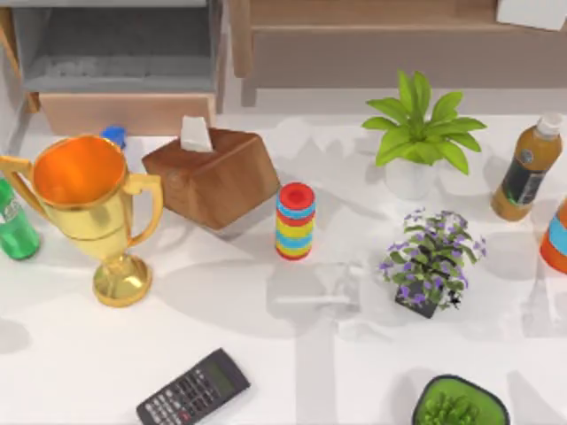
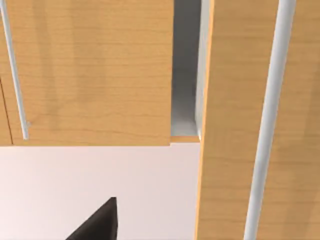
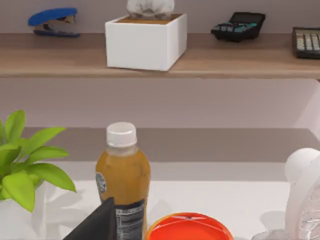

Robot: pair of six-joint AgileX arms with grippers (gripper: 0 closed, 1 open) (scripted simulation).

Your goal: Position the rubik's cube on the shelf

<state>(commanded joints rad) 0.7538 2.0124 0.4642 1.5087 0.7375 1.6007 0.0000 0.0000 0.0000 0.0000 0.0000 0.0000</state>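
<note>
Table (image 1: 221,319): gold trophy (image 1: 89,204), wooden tissue box (image 1: 213,177), striped ring stack (image 1: 295,221), leafy plant (image 1: 421,133), purple-flowered plant (image 1: 431,259), juice bottle (image 1: 525,170), black calculator (image 1: 193,390).

The shelf (image 1: 372,18) stood along the far edge toward the right. Its board (image 3: 240,57) carried a blue stapler (image 3: 52,21), a white tissue box (image 3: 145,40) and a second calculator (image 3: 239,25).

Left gripper (image 2: 100,225): before light wooden panels (image 2: 90,75); apart or together, could not be told.

Right gripper (image 3: 100,222): beside the juice bottle, facing the shelf; state likewise undeterminable.
</note>
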